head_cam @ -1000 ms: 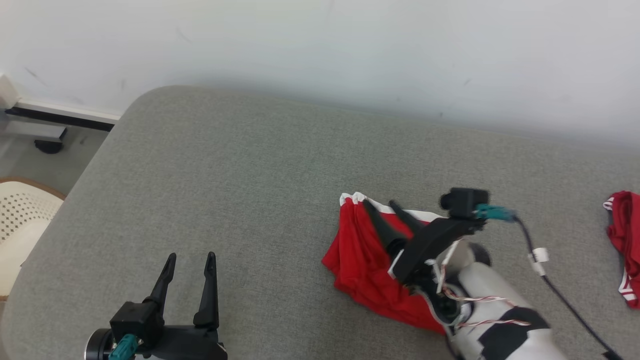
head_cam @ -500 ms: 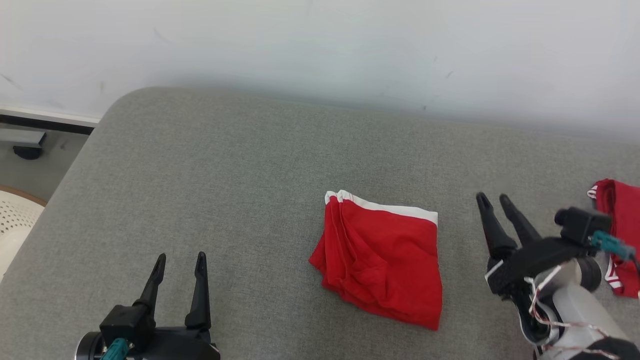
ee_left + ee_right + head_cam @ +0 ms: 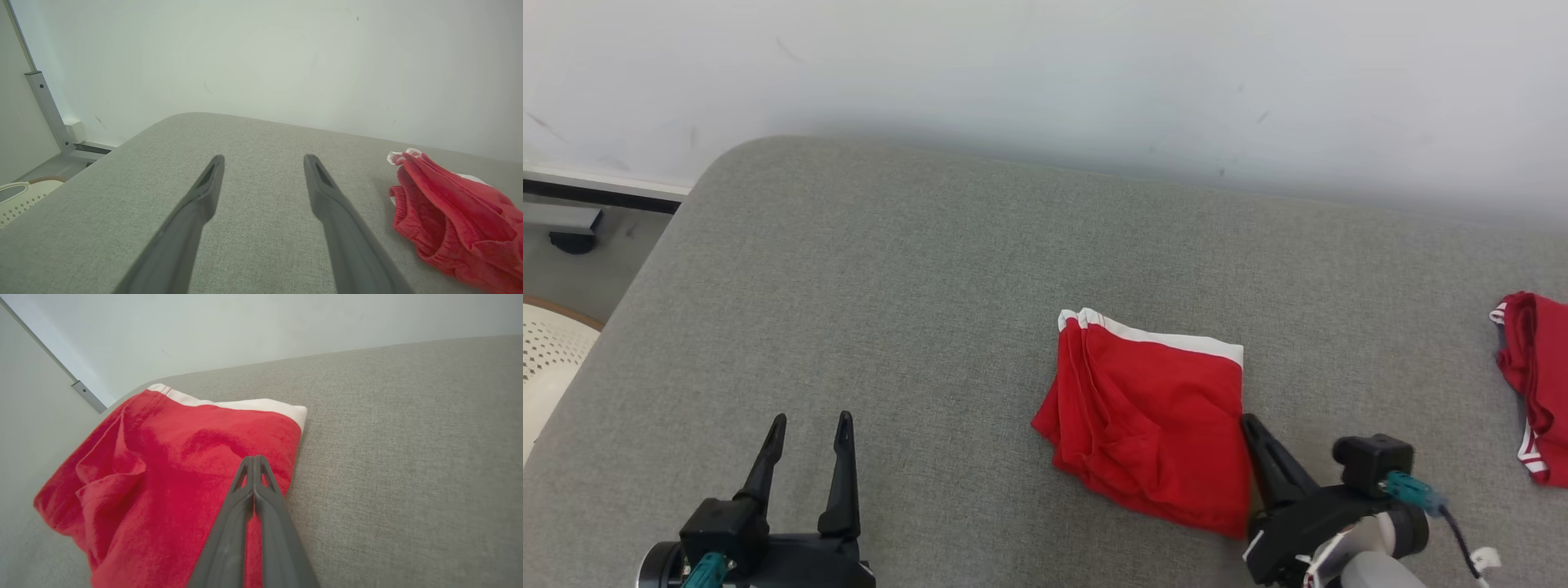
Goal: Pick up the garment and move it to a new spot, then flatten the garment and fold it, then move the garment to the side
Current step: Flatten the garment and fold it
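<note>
Lying folded mid-frame on a grey cushion (image 3: 931, 286) are red shorts (image 3: 1147, 425); right pincer (image 3: 1248, 423) clenched at their right edge, left pincer (image 3: 811, 418) released, lower left.

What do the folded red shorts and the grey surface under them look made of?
Red shorts: soft knit cloth, likely cotton, matte; it creases and bunches. Grey surface: woven upholstery fabric, matte, seemingly padded; fine weave shows, corner rounded.

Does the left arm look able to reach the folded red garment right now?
Probably yes: bare grey cushion lies between the open left gripper and the garment, though that sits well to its right.
</note>
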